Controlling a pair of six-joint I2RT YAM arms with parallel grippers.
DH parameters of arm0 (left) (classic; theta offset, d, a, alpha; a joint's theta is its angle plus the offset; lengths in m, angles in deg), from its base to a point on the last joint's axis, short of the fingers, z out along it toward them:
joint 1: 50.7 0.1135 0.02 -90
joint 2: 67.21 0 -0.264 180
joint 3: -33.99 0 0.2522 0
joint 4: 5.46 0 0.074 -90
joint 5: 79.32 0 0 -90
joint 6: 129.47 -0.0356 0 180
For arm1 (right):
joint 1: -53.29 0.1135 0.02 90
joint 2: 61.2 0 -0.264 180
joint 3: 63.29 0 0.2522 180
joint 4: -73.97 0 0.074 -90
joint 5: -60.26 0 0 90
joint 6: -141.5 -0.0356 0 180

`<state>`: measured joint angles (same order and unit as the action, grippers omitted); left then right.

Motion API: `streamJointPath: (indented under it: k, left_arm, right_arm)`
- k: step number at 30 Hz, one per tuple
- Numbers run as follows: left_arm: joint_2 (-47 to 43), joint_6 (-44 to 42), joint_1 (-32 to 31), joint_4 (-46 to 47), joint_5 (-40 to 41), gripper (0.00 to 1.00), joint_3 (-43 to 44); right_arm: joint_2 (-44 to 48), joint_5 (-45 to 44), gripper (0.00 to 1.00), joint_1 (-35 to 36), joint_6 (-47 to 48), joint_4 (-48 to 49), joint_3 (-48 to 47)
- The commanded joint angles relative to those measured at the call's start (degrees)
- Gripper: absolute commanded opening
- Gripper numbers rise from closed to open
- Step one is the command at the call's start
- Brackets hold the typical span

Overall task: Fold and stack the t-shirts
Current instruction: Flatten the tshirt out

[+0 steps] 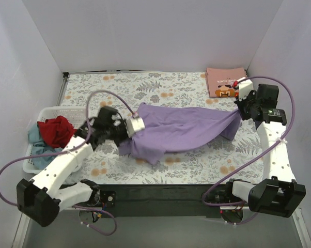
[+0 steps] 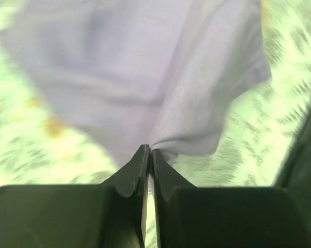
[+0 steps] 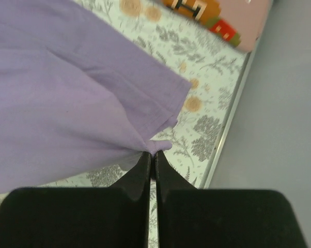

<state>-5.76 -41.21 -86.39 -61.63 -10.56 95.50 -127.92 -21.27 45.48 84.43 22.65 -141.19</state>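
Note:
A lavender-purple t-shirt [image 1: 181, 129] hangs stretched between both arms above the floral table cloth [image 1: 197, 160]. My left gripper [image 1: 128, 130] is shut on its left end; in the left wrist view the cloth [image 2: 145, 77] bunches at the tips of the gripper [image 2: 149, 153]. My right gripper [image 1: 239, 114] is shut on the right end, and the right wrist view has the fabric [image 3: 67, 103] pinched at the tips of the gripper [image 3: 151, 155]. A folded salmon-pink t-shirt [image 1: 226, 81] lies at the back right. Red [image 1: 56, 130] and grey-blue [image 1: 37, 138] t-shirts fill the basket.
A white plastic basket [image 1: 57, 110] stands at the left edge of the table. White walls close in the back and both sides. A black bar [image 1: 160, 192] runs along the near edge between the arm bases.

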Motion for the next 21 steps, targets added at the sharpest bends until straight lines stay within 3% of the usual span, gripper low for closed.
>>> streamJointPath:
  k: [1,4,7,12,14,21]
  left_arm:
    - [3.9,1.38,18.64,-1.44,-8.01,0.0,15.72]
    - [10.76,8.93,31.58,-3.11,-17.06,0.0,29.53]
    - [12.38,13.85,38.73,-3.29,-20.33,0.0,36.52]
    - [5.1,23.52,42.8,1.09,-18.24,0.0,42.16]
    - [1.32,28.53,42.8,4.7,-13.94,0.0,42.25]
    - [-9.76,35.75,42.8,15.34,-5.4,0.0,46.02]
  right_arm:
    - [0.19,3.56,0.01,-0.18,-2.69,1.44,-9.32]
    - [-2.97,5.58,0.01,-0.18,-6.02,1.44,-17.93]
    - [-4.56,6.99,0.01,-0.1,-7.79,0.13,-26.11]
    - [0.42,8.05,0.01,-0.1,-9.11,-1.2,-33.85]
    - [3.16,8.32,0.01,-0.18,-9.72,-0.85,-34.73]
    - [12.31,3.75,0.01,-0.1,-12.97,4.86,-38.77]
